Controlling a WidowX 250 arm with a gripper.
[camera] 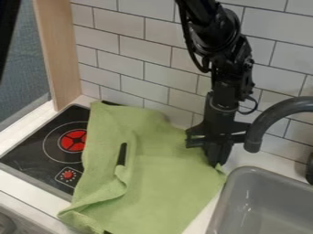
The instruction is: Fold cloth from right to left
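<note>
Camera view: the soft green cloth point(162, 189) lies partly over the flat black glass stove point(32, 154). At its corner away from the stove is the black robot pincer point(216, 157); it's nearly closed. Pinch that corner well, lift a little, then lay it gently toward the stove.

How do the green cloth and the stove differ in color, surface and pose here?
The cloth is plain green, while the stove is black with red markings. The cloth is soft, with creases and a raised fold; the stove has a smooth, flat top. The cloth lies draped over part of the stove, while the stove sits level beneath it. Both are beside the tiled wall.
</note>
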